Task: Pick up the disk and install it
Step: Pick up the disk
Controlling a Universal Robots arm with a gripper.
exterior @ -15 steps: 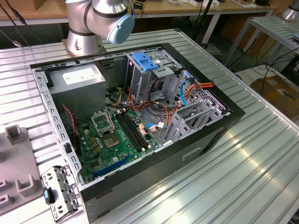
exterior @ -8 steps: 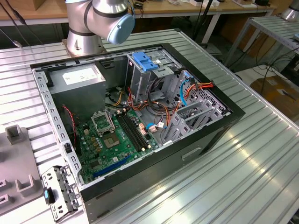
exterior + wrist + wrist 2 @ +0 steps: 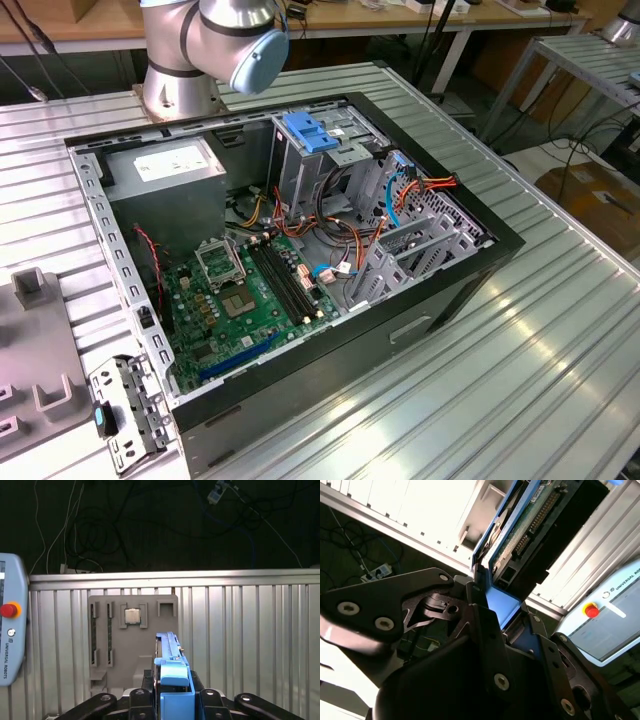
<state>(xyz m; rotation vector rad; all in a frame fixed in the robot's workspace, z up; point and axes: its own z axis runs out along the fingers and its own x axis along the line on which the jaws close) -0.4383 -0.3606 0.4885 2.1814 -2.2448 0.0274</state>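
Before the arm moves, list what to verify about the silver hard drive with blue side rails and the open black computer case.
1. Grip: the gripper is shut on the silver hard drive with blue side rails, as both wrist views show. Ok.
2. Drive squarely seated between the fingers: cannot tell.
3. Access: the black computer case lies on its side with the panel off and the inside exposed. Ok.
4. Target: the grey metal cage with a blue handle stands inside the case. Ok. Whether its slot is free: cannot tell.
5. Cables: orange and blue cables lie beside the cage. Whether they block the way in: cannot tell.
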